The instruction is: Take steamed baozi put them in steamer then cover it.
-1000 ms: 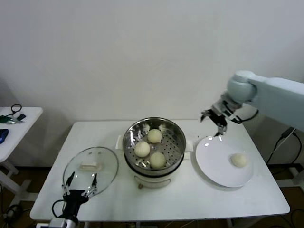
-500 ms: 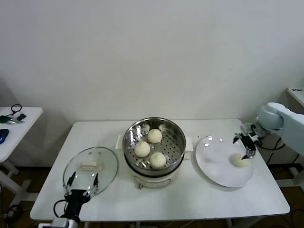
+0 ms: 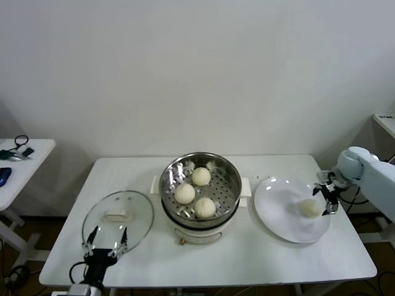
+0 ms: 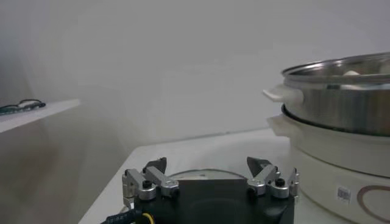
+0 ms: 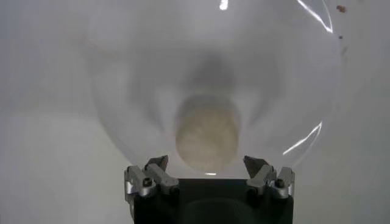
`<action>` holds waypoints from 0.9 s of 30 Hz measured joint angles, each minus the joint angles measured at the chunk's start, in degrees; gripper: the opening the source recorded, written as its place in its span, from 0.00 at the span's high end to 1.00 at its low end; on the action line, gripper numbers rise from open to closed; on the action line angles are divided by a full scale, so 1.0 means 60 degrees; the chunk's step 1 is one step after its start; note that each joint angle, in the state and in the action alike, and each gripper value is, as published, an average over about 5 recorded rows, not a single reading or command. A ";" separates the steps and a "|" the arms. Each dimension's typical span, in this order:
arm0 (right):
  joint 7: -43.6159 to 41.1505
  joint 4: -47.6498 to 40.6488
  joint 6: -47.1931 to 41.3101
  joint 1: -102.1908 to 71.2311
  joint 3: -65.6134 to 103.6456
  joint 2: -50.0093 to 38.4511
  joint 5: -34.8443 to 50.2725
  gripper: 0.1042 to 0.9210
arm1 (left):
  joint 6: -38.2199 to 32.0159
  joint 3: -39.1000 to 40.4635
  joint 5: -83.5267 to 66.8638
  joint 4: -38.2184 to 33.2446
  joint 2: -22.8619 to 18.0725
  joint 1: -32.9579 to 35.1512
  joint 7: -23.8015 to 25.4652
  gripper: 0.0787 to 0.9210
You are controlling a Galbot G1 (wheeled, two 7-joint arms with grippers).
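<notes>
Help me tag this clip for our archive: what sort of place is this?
Probably a lab or test room staged as a kitchen task: a plain white table against a bare wall, holding a steamer with baozi, a glass lid and a plate; a side table holds scissors and other tools.

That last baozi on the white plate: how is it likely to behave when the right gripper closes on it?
The baozi looks round and smooth, so it may roll on the glossy plate if nudged off-centre. Its soft, doughy look suggests it dents under a tight squeeze. Being small, it is probably light. The right gripper is open beside it.
</notes>
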 measured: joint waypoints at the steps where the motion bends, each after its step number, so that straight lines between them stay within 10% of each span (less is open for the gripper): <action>1: -0.0003 -0.0114 0.0018 -0.0031 0.0049 0.0089 -0.0049 0.12 | -0.0001 -0.0008 0.0000 0.0020 0.0001 -0.0007 0.0000 0.12; 27: -0.0239 -0.1085 0.0168 -0.0017 0.0128 0.0827 -0.0011 0.31 | -0.0043 -0.0027 0.0074 0.0204 -0.0023 -0.0053 -0.0001 0.12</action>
